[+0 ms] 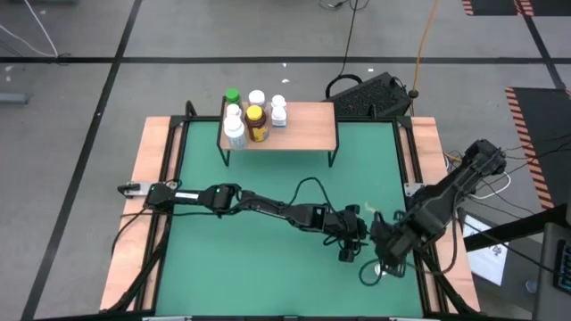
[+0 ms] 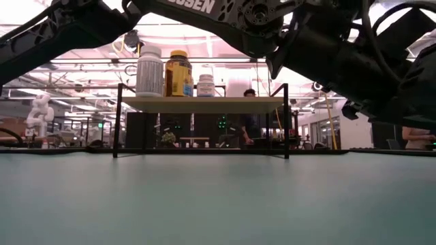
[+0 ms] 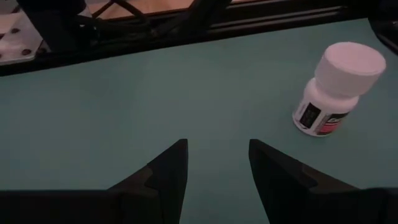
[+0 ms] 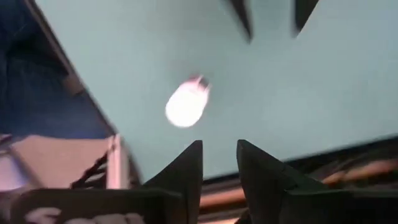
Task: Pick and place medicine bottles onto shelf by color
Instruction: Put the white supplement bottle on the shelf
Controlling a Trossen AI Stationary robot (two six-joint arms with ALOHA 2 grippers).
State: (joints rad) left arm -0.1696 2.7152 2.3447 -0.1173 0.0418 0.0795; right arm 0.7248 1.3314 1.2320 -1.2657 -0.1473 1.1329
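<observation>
The shelf (image 1: 299,125), a light-wood board on black legs, stands at the table's far middle. On its left part stand several bottles, among them a green-capped one (image 1: 232,94) and an amber one with a yellow cap (image 1: 256,122). One small white bottle with a white cap (image 3: 339,87) stands on the green mat just ahead of my left gripper (image 3: 217,155) and to one side of it. That gripper is open over the mat's right near area (image 1: 350,239). My right gripper (image 4: 219,155) is open close by (image 1: 382,259); the same bottle (image 4: 186,104) shows blurred ahead of it.
Both arms crowd the mat's right near quarter, their grippers close together. In the right wrist view, the left gripper's fingers (image 4: 245,18) show beyond the bottle. Light-wood strips (image 1: 152,178) edge the green mat (image 1: 268,174). The shelf's right half is bare board. A black box (image 1: 375,96) lies behind the table.
</observation>
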